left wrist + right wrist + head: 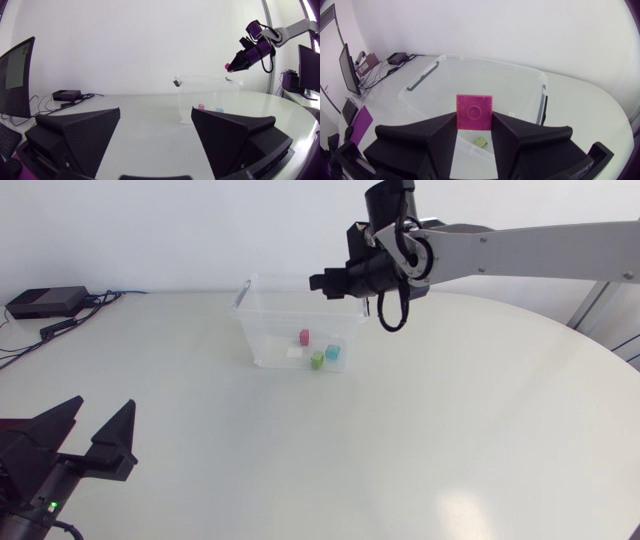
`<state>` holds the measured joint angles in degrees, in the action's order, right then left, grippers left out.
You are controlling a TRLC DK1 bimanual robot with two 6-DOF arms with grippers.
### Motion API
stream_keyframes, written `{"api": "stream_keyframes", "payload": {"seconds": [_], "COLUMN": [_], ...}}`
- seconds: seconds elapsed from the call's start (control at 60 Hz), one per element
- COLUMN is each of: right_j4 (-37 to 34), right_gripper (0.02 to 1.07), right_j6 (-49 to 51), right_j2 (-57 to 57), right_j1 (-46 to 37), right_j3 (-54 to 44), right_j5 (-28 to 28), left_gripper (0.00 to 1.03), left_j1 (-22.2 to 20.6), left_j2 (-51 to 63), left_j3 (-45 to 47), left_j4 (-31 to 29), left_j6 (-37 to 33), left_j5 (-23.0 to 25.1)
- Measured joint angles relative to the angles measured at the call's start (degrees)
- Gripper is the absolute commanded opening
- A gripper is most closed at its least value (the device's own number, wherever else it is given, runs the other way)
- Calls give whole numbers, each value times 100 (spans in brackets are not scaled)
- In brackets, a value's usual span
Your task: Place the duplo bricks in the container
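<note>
Bricks number four: three in the container, one pink brick clenched by the right gripper; left gripper released.

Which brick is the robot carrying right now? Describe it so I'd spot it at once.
Look for the clear container in the middle of the table. Just above it hangs the right gripper, pinching the magenta brick between its black fingers. It alone is held up in the air.
</note>
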<state>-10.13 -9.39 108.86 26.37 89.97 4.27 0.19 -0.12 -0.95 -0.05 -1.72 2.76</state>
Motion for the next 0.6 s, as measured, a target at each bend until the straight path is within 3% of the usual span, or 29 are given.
{"api": "stream_keyframes", "payload": {"seconds": [0.083, 0.117, 0.15, 0.167, 0.183, 0.2, 0.217, 0.317, 0.6], "right_j4": [2, 4, 15, 37, 68, 109, 133, 184, 223], "right_gripper": [20, 32, 55, 75, 83, 98, 104, 103, 103], "right_j6": [0, 0, 0, 2, 2, 9, 22, 63, 66], "right_j2": [208, 273, 332, 343, 358, 374, 382, 411, 0], "right_j1": [39, 57, 72, 85, 94, 96, 98, 133, 125], "right_j3": [260, 345, 422, 444, 457, 470, 481, 511, 55], "right_j5": [-4, -72, -181, -221, -271, -310, -361, -597, -605], "left_gripper": [100, 100, 100, 100, 100, 100, 100, 100, 100], "left_j1": [0, 0, 0, 0, 0, 0, 0, 0, 0], "left_j2": [0, 0, 0, 0, 0, 0, 0, 0, 0], "left_j3": [0, 0, 0, 0, 0, 0, 0, 0, 0], "left_j4": [0, 0, 0, 0, 0, 0, 0, 0, 0], "left_j6": [0, 0, 0, 0, 0, 0, 0, 0, 0], "left_j5": [0, 0, 0, 0, 0, 0, 0, 0, 0]}}
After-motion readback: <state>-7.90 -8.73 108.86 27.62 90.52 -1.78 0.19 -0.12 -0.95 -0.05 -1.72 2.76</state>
